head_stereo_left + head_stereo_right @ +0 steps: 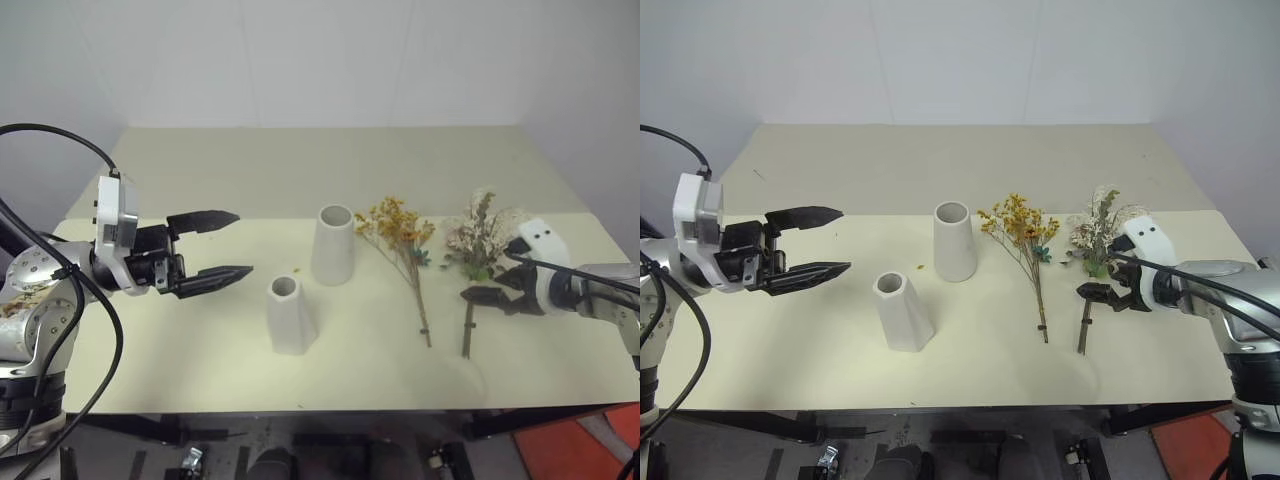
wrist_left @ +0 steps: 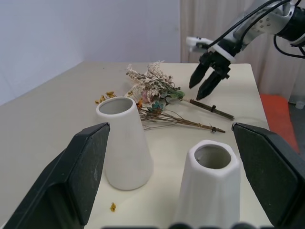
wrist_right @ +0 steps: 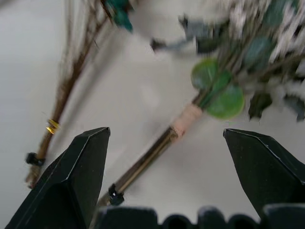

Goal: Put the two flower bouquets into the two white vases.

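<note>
While the cream-and-pink bouquet (image 1: 478,240) lies flat on the worktop (image 1: 300,160), the right hand (image 1: 497,292) hovers over its stem, fingers spread and grasping nothing. Left hand (image 1: 215,245) gapes empty beside the vases (image 1: 333,245).

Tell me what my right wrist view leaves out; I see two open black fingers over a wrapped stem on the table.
Observer: That stem belongs to the cream-white and pink bouquet. It lies flat at the robot's right side of the table, with the right gripper open above its stem.
Operator: Say where the vases are.
Observer: Both stand upright and empty. The taller vase is near the table's middle; the shorter vase stands nearer the robot and to the taller one's left.
Operator: Report the other arm.
Observer: The left gripper hangs open above the table left of the vases, pointing toward them, holding nothing.
Operator: Place the second bunch.
Observer: The yellow-orange bouquet lies flat between the taller vase and the cream bouquet.
</note>
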Controlling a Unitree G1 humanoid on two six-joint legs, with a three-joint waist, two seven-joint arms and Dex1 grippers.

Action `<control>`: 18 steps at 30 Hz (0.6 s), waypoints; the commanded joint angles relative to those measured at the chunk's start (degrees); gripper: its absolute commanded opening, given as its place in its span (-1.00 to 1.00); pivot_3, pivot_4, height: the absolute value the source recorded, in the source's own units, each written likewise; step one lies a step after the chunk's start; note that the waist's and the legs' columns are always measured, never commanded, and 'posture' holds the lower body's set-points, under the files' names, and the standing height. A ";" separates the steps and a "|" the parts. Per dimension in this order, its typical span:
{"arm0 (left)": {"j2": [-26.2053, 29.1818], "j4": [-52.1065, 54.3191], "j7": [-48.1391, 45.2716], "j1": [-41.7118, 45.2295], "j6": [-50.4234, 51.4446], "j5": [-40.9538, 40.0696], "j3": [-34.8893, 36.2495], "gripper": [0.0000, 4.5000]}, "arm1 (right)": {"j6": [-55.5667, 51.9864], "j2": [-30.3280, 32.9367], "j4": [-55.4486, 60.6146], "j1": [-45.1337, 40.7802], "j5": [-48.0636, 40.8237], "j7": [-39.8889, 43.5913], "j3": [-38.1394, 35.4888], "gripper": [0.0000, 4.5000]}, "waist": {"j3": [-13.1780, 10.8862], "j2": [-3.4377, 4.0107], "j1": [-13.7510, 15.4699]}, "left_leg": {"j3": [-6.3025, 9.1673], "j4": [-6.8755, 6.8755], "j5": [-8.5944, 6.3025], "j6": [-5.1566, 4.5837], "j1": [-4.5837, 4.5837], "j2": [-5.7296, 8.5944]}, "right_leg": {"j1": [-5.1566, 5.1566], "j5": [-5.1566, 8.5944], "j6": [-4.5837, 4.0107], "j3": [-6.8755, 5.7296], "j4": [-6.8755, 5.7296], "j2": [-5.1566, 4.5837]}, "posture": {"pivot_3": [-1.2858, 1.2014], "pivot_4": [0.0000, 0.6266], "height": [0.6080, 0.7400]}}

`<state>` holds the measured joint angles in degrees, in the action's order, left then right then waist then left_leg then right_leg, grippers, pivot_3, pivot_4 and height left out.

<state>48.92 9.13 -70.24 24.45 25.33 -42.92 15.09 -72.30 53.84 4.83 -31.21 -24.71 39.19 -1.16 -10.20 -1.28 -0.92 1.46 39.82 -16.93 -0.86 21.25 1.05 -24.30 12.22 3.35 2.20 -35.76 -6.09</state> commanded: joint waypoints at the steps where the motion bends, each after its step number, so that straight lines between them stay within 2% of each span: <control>1: -0.43 -0.79 -1.32 2.16 -1.37 0.11 -0.49 0.99 | -3.79 -1.57 -1.82 -3.39 1.05 -2.60 0.80 1.00 | 0.00 0.00 -0.12 | 0.00 0.01 0.00 0.00 0.01 0.00 | 0.00 0.00 0.00 0.01 0.00 0.00 | 0.03 -0.52 1.00; 6: -0.69 -2.23 -2.39 3.97 -1.58 0.66 -1.53 0.99 | -4.47 -3.84 -5.17 -5.26 2.76 -4.21 3.69 1.00 | 0.00 0.00 -0.10 | 0.00 0.01 0.00 0.00 0.00 0.00 | -0.02 0.00 0.00 -0.01 -0.02 0.00 | 0.03 -0.52 1.00; 8: -0.74 -2.38 -2.62 4.21 -1.55 0.76 -1.63 1.00 | -3.89 -4.84 -5.92 -5.64 3.39 -4.73 4.50 0.83 | 0.00 0.00 -0.14 | -0.01 0.01 0.00 0.00 0.02 0.00 | -0.01 0.00 0.00 -0.01 0.00 0.00 | 0.03 -0.52 1.00; 10: -0.75 -2.23 -2.72 4.12 -1.45 0.75 -1.51 1.00 | -3.42 -5.53 -6.59 -5.93 4.18 -5.29 4.98 0.59 | 0.00 0.00 -0.19 | 0.00 0.01 0.00 0.00 0.02 0.00 | -0.02 0.00 0.00 0.00 -0.01 0.01 | 0.03 -0.52 1.00; 18: -0.66 -2.56 -2.08 4.00 -1.69 1.33 -0.86 1.00 | -2.91 -7.93 -10.13 -7.52 6.70 -8.16 3.15 -0.65 | 0.02 -0.03 -0.39 | 0.01 0.02 0.00 0.00 -0.01 -0.01 | 0.00 0.00 0.00 0.00 -0.04 0.01 | 0.03 -0.52 1.00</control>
<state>47.86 5.88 -72.60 27.42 24.81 -41.60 12.65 -75.42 46.24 -5.12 -37.84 -18.78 32.29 3.44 -10.18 -1.31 -1.32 1.47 39.84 -16.92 -0.86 21.24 1.05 -24.30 12.22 3.35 2.21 -35.80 -6.08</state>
